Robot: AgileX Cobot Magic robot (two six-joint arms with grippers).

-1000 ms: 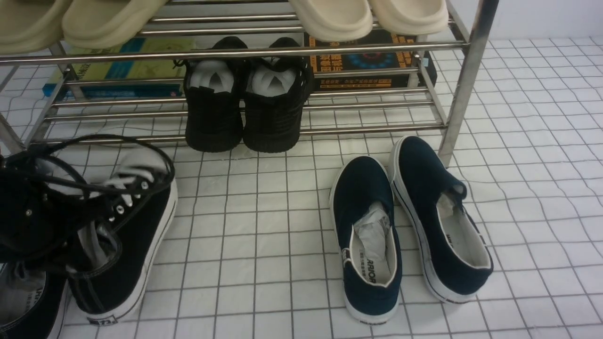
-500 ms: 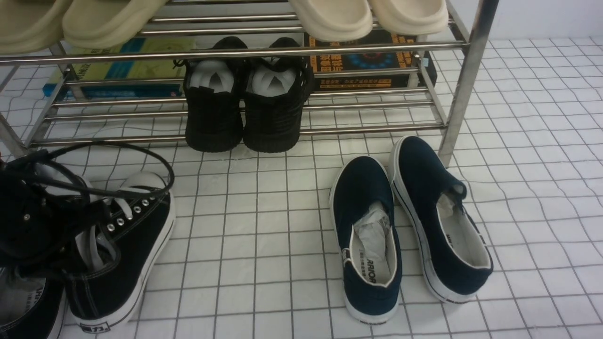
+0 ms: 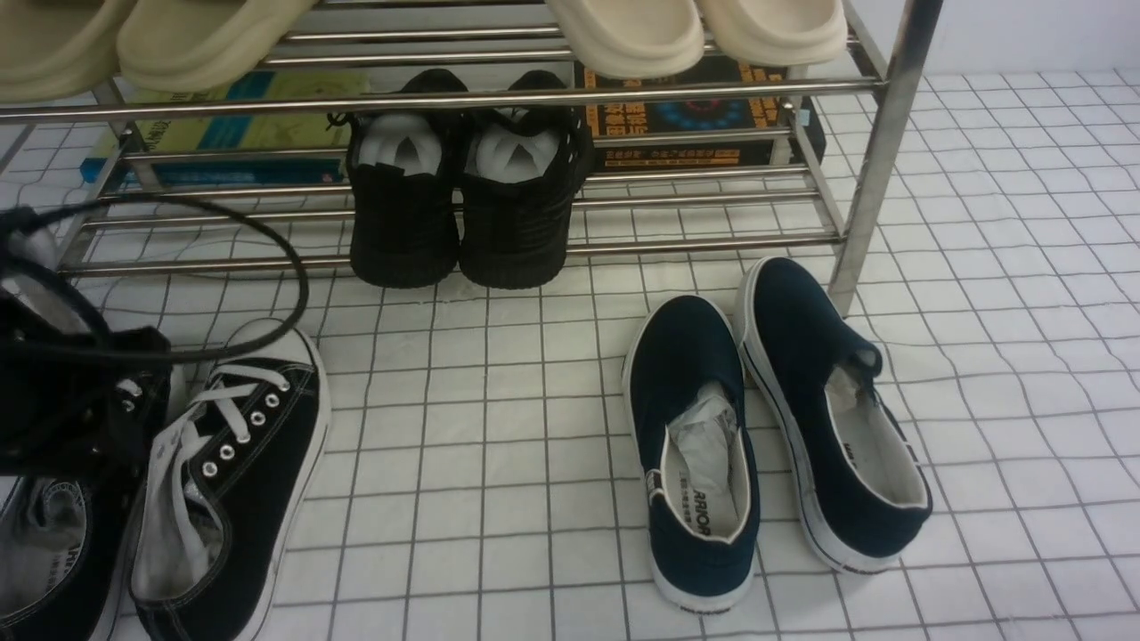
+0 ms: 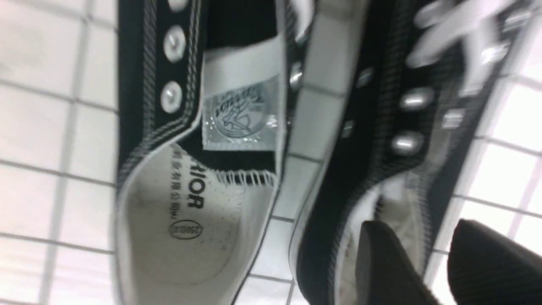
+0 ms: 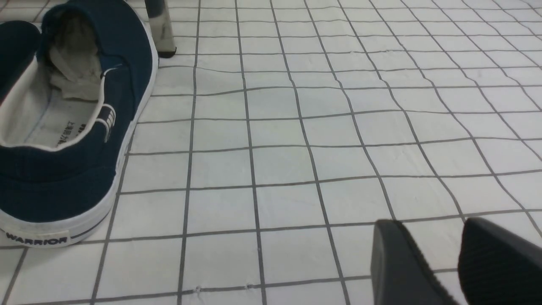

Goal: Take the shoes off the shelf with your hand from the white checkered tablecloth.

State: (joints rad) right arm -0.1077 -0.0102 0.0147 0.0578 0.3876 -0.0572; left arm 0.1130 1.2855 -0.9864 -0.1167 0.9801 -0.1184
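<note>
The black canvas sneakers (image 3: 258,481) are at the lower left of the front view, side by side on the white checkered tablecloth (image 3: 445,445), toes toward the shelf (image 3: 712,243) and heels toward you. Both look to be off the rack, so your step in hand is most likely the release and retreat after setting down the second shoe.

Your left end effector (image 4: 417,224) has its fingers apart over the opening of one sneaker, with nothing visibly pinched between them. Whether a finger touches the collar you cannot tell. In the front view its black body and looping cable (image 3: 298,294) cover part of the pair at the left edge.

Next, you would do well to lift straight up before drawing back, keeping the fingers spread and the cable free of the white laces (image 3: 233,414); a snag could drag or tip the shoe.

Farther out, the black knit shoes (image 3: 405,227) sit on the lower tier at upper centre, and the navy slip-ons (image 3: 686,343) stand right of centre on the cloth; leave both pairs alone. Your right end effector (image 5: 425,222) is also open and empty, above the cloth.
</note>
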